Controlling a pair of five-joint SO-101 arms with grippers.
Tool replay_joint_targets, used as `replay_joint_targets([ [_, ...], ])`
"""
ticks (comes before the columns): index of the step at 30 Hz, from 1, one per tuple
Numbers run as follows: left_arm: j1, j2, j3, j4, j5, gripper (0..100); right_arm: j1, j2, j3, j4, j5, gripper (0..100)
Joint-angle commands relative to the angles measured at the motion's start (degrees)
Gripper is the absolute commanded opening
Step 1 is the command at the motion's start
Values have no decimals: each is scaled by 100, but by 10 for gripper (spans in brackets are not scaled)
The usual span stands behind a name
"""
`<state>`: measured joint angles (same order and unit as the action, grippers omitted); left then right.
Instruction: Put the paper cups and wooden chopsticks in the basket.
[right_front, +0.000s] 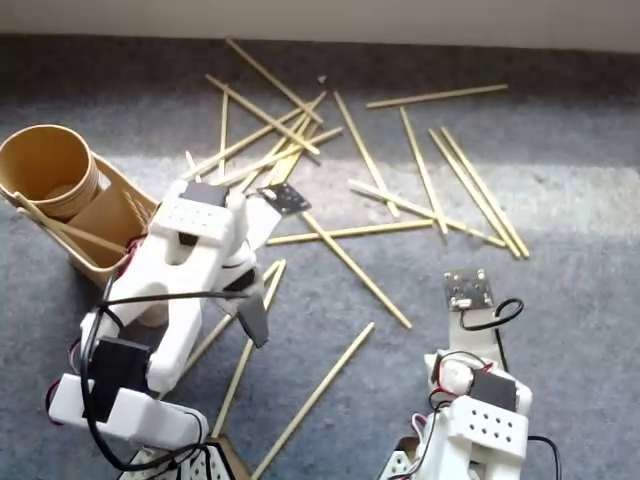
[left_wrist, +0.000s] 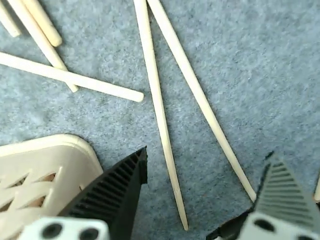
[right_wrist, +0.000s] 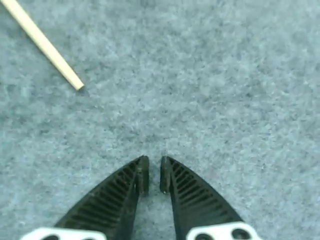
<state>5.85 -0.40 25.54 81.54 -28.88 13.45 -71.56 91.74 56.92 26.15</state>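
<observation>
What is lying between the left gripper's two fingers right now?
Two wooden chopsticks lie on the grey carpet between the fingers of the open left gripper, as the left wrist view shows.

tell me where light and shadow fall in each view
High view: a brighter band crosses the grey carpet under the scattered chopsticks, with dimmer carpet on either side of it. Left wrist view: even light, faint shadows beside the two long chopsticks. Right wrist view: even light, a small shadow at the chopstick tip.
</observation>
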Motion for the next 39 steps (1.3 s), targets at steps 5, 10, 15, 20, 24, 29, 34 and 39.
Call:
replay_joint_targets([
  [5,-84,286,57,-598,-158,371,48,84,4,-119,53,59],
  [10,-101,822,330,-1125,-158,361,48,84,4,-119,53,59],
  [15,-48,1288,391,-1424,-132,329,40,84,4,-119,53,59],
  [20,145,1358,321,-1415,-132,62,40,84,4,-119,53,59],
  [24,426,1411,277,-1248,-132,11,40,84,4,-119,53,59],
  [29,646,1358,-4,-1178,-62,5,40,84,13,-119,53,59],
  [34,655,1358,-1059,-563,79,4,40,84,13,-119,53,59],
  [39,664,1358,-2712,440,79,4,31,84,22,-127,53,59],
])
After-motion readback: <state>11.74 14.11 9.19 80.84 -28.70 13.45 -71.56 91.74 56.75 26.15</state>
